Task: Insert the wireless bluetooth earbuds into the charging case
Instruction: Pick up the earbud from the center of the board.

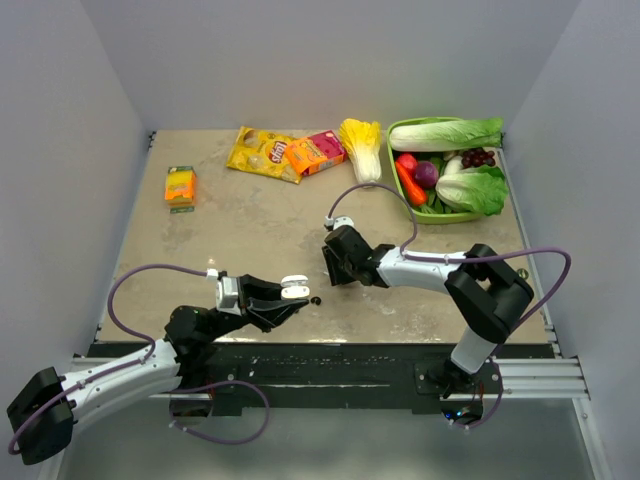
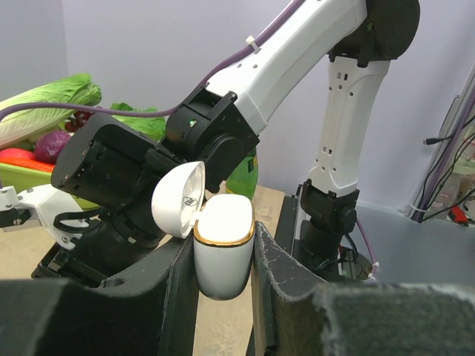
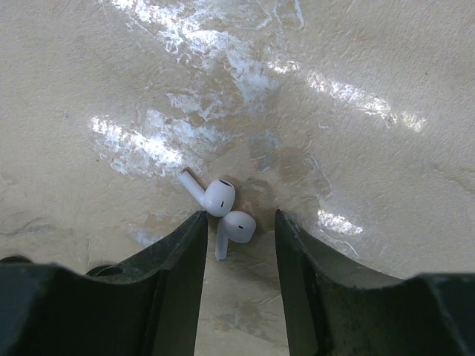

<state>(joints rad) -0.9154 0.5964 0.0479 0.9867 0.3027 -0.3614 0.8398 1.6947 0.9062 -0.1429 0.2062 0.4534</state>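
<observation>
Jaws of the right gripper (image 3: 239, 216) are standing apart, hanging low over the table (image 3: 356, 67) and gripping nothing. The white wireless bluetooth earbuds (image 3: 221, 197) are lying there touching each other, one between the tips, its twin at eleven o'clock from it. The left gripper (image 2: 223, 259) is clamping the white charging case (image 2: 223, 222) upright, its lid (image 2: 178, 200) tipping open toward nine o'clock. Judging by this, the case is waiting ready, while picking and seating both buds are remaining.
</observation>
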